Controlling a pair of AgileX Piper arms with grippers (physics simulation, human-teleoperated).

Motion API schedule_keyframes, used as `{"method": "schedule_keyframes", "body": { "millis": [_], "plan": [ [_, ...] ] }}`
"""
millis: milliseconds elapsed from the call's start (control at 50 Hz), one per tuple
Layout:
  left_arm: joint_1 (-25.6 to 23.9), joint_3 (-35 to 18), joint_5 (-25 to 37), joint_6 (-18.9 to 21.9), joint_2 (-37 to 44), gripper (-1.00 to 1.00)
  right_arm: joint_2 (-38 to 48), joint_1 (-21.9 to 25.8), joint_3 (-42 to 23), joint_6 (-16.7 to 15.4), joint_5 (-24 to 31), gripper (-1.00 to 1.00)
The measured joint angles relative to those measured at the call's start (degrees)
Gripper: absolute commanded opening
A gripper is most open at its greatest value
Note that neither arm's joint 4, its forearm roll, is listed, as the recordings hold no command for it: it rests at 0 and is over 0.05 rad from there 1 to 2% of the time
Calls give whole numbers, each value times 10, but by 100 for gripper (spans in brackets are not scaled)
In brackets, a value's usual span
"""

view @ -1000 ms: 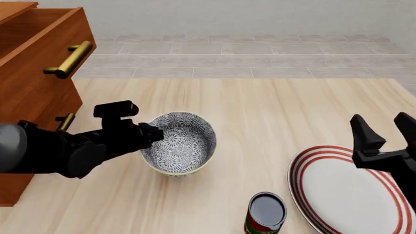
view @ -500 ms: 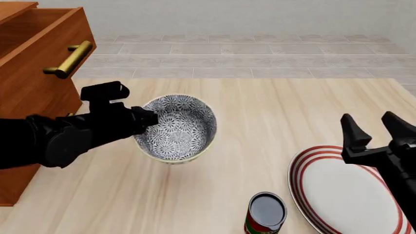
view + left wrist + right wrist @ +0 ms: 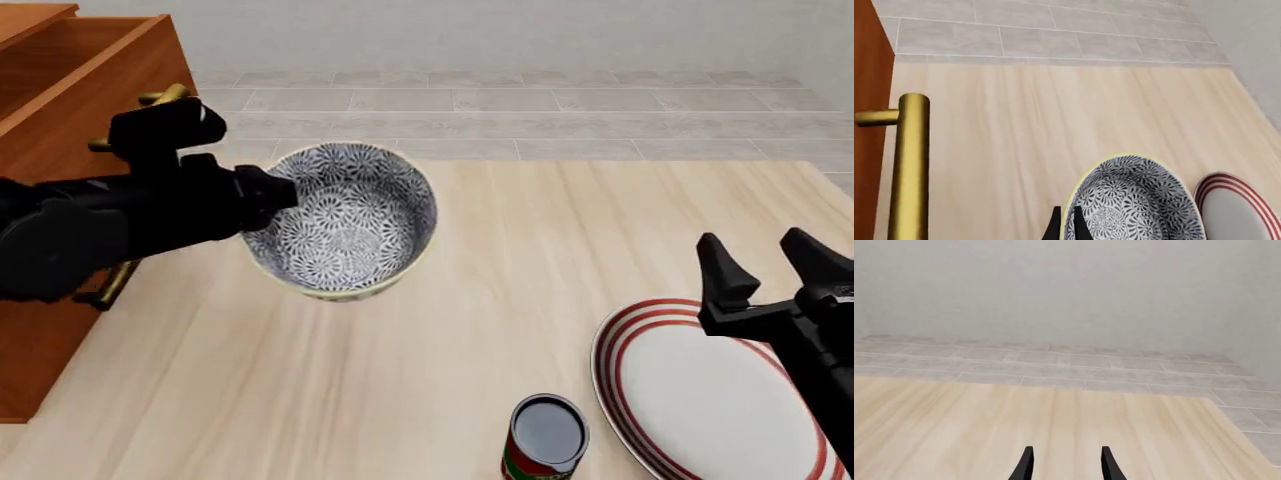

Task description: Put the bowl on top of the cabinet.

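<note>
I have the left gripper (image 3: 274, 190) clamped on the near-left rim of the bowl (image 3: 343, 220), one finger inside and one outside, and the bowl hangs tilted above the table (image 3: 534, 260), just beside the cabinet (image 3: 67, 120) at its 3 o'clock. My right gripper (image 3: 763, 270) holds nothing, fingers spread apart, over the red-ringed plate (image 3: 707, 400) at the table's 4 o'clock. A can (image 3: 545, 440) stands at 6 o'clock, left of the plate.
</note>
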Motion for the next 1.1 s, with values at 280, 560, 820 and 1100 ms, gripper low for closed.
{"method": "schedule_keyframes", "body": {
  "millis": [280,560,820,1100],
  "plan": [
    [13,-64,101,21,-53,-100,-1,1,0,1,-1,100],
    [31,-126,177,32,-87,-100,-2,1,0,3,-1,100],
    [61,-183,232,28,-109,-100,-1,2,0,6,-1,100],
    [101,-241,283,12,-119,-100,0,2,0,7,-1,100]
  ]
}}
